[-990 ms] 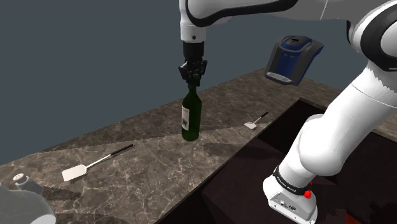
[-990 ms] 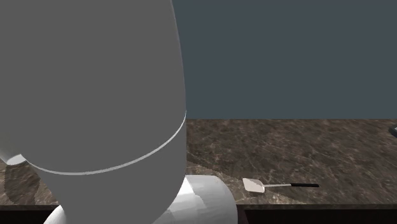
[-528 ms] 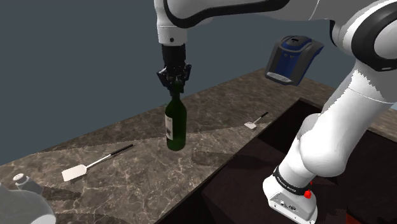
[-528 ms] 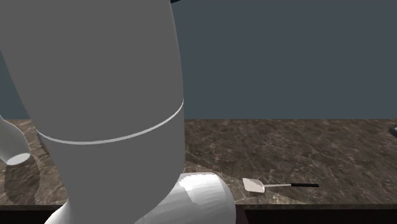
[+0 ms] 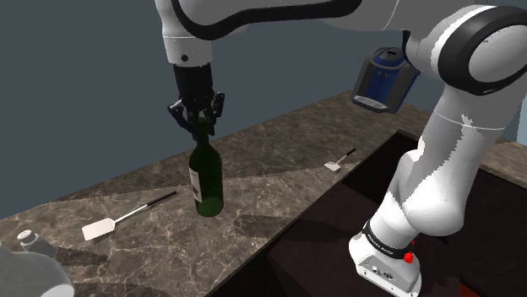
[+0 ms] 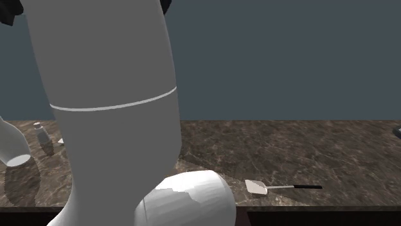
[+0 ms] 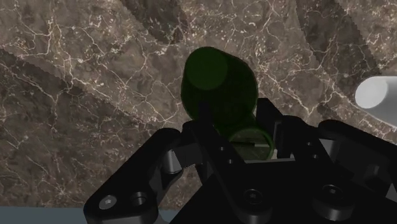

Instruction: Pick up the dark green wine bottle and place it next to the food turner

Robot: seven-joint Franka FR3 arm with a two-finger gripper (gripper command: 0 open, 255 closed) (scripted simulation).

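The dark green wine bottle (image 5: pixel 207 180) with a pale label hangs upright over the marble counter (image 5: pixel 253 215). My gripper (image 5: pixel 198 120) is shut on its neck from above. In the wrist view the bottle (image 7: pixel 219 86) runs down and away from the gripper (image 7: pixel 252 137), whose black fingers clasp the neck. A white food turner with a black handle (image 5: pixel 125 218) lies on the counter to the shoulder view's left of the bottle, a short gap away. A second, smaller turner (image 5: pixel 340 160) lies near the counter's edge at the right; this smaller turner (image 6: pixel 280 187) also appears in the second exterior view.
A blue and grey appliance (image 5: pixel 384 78) stands at the back right. A dark recess (image 5: pixel 338 236) opens beside the counter, in front of the stand. A pale rounded vessel (image 5: pixel 25 270) sits at the lower left. The arm's white link (image 6: pixel 109 109) blocks much of the second exterior view.
The gripper has carried the bottle to the shoulder view's left and a little lower, closer to the larger turner. The arm's link has swung left in the second exterior view.
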